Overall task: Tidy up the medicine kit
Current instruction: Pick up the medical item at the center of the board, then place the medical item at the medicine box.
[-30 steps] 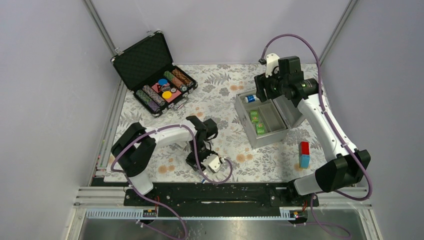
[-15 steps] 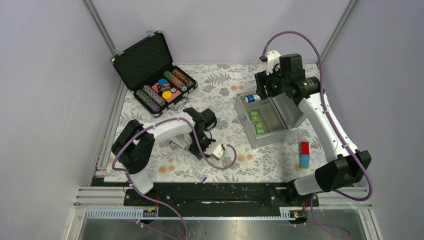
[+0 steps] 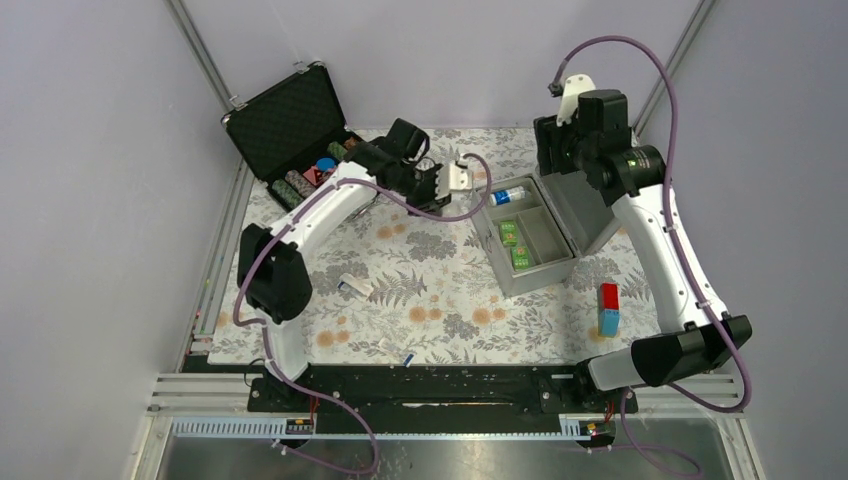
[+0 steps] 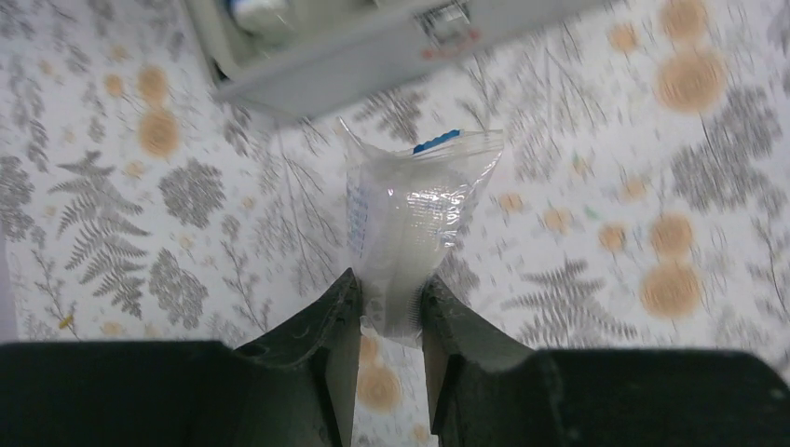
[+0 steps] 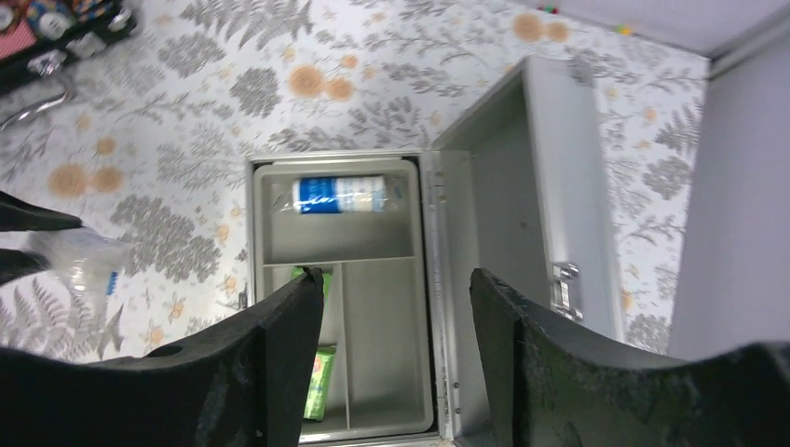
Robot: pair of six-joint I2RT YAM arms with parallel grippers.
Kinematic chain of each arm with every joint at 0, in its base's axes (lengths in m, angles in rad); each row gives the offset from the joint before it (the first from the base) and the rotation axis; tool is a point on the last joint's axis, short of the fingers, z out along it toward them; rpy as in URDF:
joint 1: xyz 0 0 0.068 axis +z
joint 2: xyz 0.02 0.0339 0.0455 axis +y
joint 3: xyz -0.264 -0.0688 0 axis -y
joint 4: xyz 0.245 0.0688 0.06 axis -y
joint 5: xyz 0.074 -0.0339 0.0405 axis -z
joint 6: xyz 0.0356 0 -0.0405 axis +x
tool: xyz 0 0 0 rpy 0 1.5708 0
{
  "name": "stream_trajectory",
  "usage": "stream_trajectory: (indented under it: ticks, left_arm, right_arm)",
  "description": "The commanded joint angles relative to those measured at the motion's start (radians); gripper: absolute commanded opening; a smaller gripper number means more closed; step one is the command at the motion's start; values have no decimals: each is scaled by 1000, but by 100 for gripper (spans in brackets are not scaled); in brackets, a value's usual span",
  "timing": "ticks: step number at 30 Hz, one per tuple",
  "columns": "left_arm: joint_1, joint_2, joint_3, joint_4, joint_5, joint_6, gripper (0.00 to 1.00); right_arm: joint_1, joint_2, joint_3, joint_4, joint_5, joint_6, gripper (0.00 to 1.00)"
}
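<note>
The medicine kit (image 3: 532,268) is a silver-grey metal box at right of centre, with its hinged lid (image 3: 590,215) open. Its tray holds a blue-and-white bottle (image 3: 508,195) in the far compartment and green packets (image 3: 515,245) in the left one. The bottle (image 5: 340,194) and the packets (image 5: 317,391) also show in the right wrist view. My left gripper (image 3: 455,178) is shut on a clear zip bag (image 4: 410,214) and holds it above the cloth just left of the kit (image 4: 373,56). My right gripper (image 5: 396,279) is open and empty above the kit's tray (image 5: 387,307).
A black foam-lined case (image 3: 305,150) of coloured chips stands open at the far left. A red-and-blue box (image 3: 608,308) stands near the right edge. A small packet (image 3: 352,285) and other small bits (image 3: 390,345) lie on the floral cloth near the front.
My left arm has swung from the near middle of the table to the far middle beside the kit, carrying the bag. My right gripper has drawn up and back to the right.
</note>
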Motion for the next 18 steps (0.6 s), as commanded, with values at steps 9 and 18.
stream_trajectory:
  ticks: [9,18]
  left_arm:
    - [-146,116,-74,795,-218,-518,13]
    - [-182,235,42,714,-279,-641,17]
  right_arm:
    - [-29,-37,85,82,148,92,66]
    - [-56,-25,97,95,106,128,66]
